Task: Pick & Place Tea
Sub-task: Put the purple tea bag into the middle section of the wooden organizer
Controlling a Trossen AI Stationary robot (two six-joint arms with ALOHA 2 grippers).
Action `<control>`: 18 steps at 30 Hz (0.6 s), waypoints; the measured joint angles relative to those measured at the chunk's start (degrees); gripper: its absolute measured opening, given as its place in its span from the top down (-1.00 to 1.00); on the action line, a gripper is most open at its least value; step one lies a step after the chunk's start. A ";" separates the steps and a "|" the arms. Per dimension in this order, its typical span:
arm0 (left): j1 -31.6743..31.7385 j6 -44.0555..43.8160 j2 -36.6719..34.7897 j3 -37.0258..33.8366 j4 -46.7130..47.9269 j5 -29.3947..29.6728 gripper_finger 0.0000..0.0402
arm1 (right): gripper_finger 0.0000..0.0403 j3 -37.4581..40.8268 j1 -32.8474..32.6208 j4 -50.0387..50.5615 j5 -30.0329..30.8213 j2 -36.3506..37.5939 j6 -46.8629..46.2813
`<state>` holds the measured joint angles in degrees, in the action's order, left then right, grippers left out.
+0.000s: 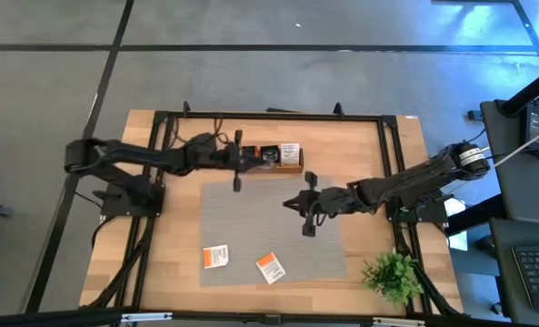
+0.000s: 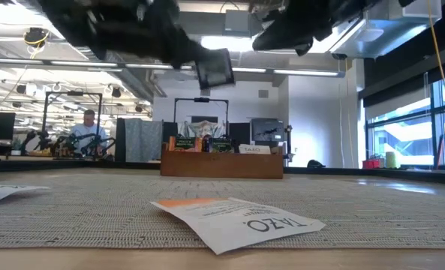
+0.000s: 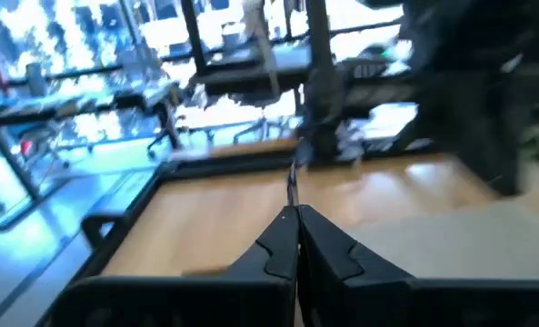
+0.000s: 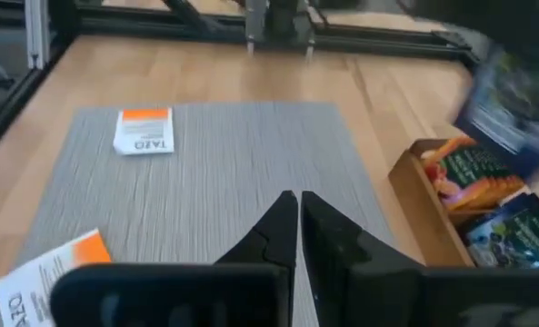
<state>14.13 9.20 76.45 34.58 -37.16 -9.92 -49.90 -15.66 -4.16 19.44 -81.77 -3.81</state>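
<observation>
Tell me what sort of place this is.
Probably an open-plan robotics lab or office: ceiling strip lights, a person at a far bench, tall windows, a light wooden table on grey floor.

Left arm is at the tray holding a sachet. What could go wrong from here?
1. The dark sachet hangs from the left gripper, so it could slip or miss the tray.
2. The right gripper, shut and empty, hovers close by, so the arms could clash.
</observation>
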 joint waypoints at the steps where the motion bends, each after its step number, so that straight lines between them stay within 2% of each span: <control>1: 1.36 0.31 1.90 -0.05 -1.30 -0.87 0.99 | 0.88 0.46 -0.01 0.08 -0.03 0.01 0.00; 5: 5.59 0.19 10.62 1.90 -5.21 -5.14 0.99 | 0.88 1.89 0.00 0.37 -0.02 -0.03 -0.38; 11: 8.93 0.14 20.90 7.77 -5.98 -6.12 0.99 | 0.88 2.39 0.00 0.20 -0.02 -0.03 -0.28; 18: 10.51 -0.01 24.94 9.76 -5.51 -8.59 0.99 | 0.88 2.39 0.00 1.15 -0.02 -0.04 -0.37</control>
<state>24.64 9.19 101.39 44.34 -42.67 -18.51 -47.51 -15.66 -3.02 19.42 -81.81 -4.19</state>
